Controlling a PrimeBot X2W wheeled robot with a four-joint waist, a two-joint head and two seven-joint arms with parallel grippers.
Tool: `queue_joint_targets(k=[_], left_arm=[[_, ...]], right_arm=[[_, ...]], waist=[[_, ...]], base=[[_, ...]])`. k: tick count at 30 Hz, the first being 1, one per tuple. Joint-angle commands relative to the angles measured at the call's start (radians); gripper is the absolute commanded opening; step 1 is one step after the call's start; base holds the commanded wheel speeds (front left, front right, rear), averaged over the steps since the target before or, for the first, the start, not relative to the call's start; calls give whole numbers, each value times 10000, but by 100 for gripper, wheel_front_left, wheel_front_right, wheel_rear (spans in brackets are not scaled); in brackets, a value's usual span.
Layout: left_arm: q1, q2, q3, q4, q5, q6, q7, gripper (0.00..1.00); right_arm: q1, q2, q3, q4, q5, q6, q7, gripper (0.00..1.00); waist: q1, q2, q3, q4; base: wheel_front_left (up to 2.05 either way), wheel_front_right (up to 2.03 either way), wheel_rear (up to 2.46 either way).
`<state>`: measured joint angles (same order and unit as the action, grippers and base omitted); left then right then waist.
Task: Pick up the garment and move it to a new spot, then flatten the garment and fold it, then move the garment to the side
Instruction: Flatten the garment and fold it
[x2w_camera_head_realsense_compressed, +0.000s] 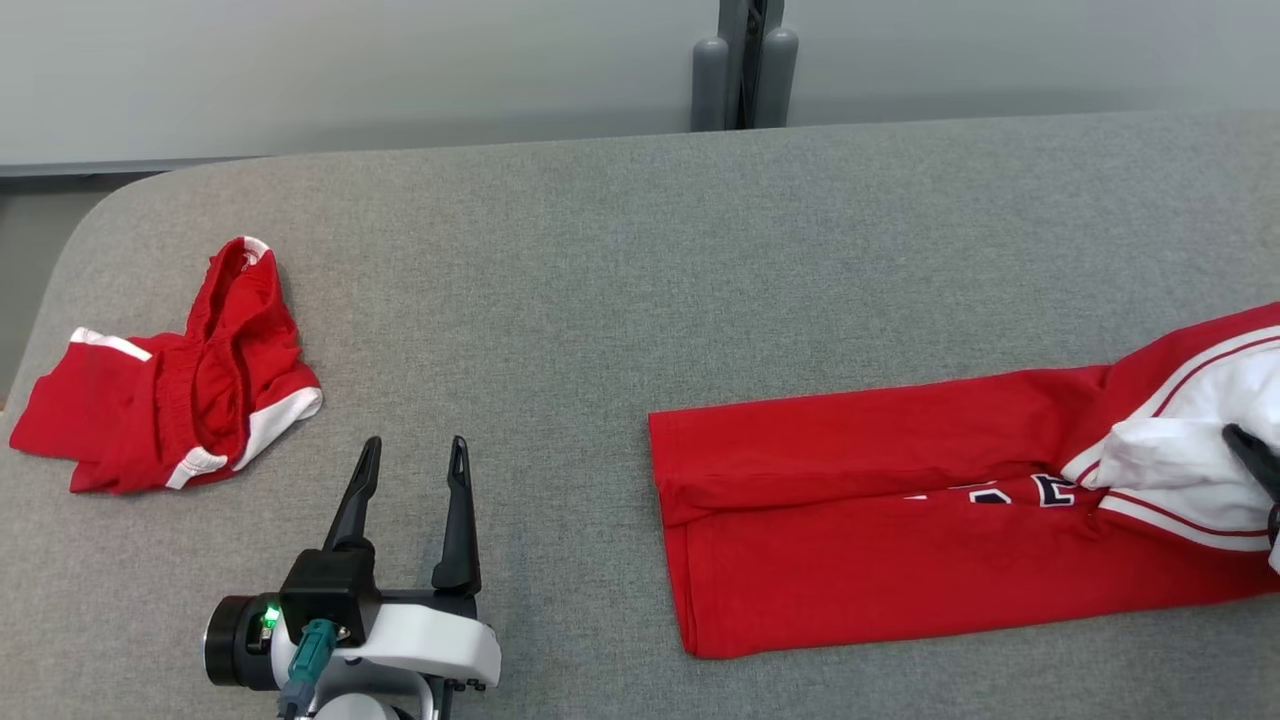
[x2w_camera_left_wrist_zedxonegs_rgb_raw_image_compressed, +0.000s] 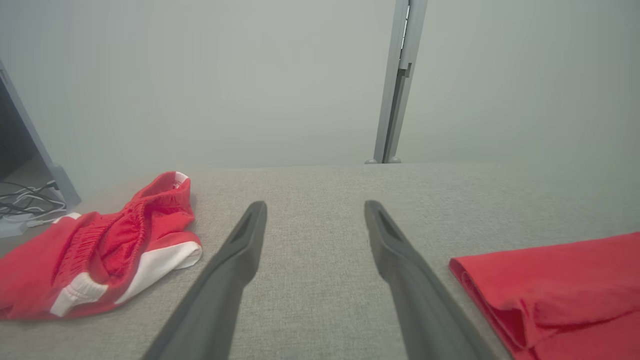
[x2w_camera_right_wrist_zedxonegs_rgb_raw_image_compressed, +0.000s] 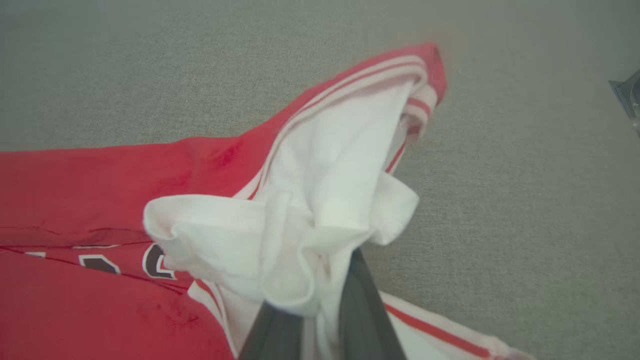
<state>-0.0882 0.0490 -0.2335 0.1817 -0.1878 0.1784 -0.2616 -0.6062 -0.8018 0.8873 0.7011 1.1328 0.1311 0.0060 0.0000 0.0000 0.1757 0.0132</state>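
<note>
The garment (x2w_camera_head_realsense_compressed: 900, 500) is a red jersey with white striped sleeves, lying as a long folded band on the right of the grey table. Dark lettering shows along its fold. My right gripper (x2w_camera_head_realsense_compressed: 1245, 440) is at the right edge of the head view, shut on a bunched white sleeve (x2w_camera_right_wrist_zedxonegs_rgb_raw_image_compressed: 320, 200), which rises in a peak above the cloth. In the right wrist view its fingers (x2w_camera_right_wrist_zedxonegs_rgb_raw_image_compressed: 365, 310) pinch that sleeve from below. My left gripper (x2w_camera_head_realsense_compressed: 415, 455) hovers open and empty at the lower left, its fingers (x2w_camera_left_wrist_zedxonegs_rgb_raw_image_compressed: 240, 250) spread wide, with the garment's folded end (x2w_camera_left_wrist_zedxonegs_rgb_raw_image_compressed: 565, 290) off to its right.
A crumpled pair of red shorts with white trim (x2w_camera_head_realsense_compressed: 170, 390) lies at the table's left, close to the rounded corner. A grey post (x2w_camera_head_realsense_compressed: 745, 60) stands behind the far edge against a pale wall. Cables (x2w_camera_left_wrist_zedxonegs_rgb_raw_image_compressed: 25, 202) lie on the floor beyond the left edge.
</note>
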Motion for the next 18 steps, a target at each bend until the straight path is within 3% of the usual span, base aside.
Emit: queue_joint_targets(k=[1, 12, 18], left_arm=[[90, 34, -18, 14, -161, 94, -40, 100], [49, 35, -229, -161, -913, 357, -40, 100], [-79, 34, -269, -175, -1361, 554, -40, 100]], right_arm=[[-12, 17, -7, -169, -106, -7, 191, 0], [84, 133, -697, -1121, -837, -7, 1182, 0], [462, 766, -1738, -1951, -1696, -5, 2281, 0]], waist=[[0, 0, -192, -59], [0, 0, -416, -194], [0, 0, -351, -327]], base=[[0, 0, 0], [0, 0, 0], [0, 0, 0]])
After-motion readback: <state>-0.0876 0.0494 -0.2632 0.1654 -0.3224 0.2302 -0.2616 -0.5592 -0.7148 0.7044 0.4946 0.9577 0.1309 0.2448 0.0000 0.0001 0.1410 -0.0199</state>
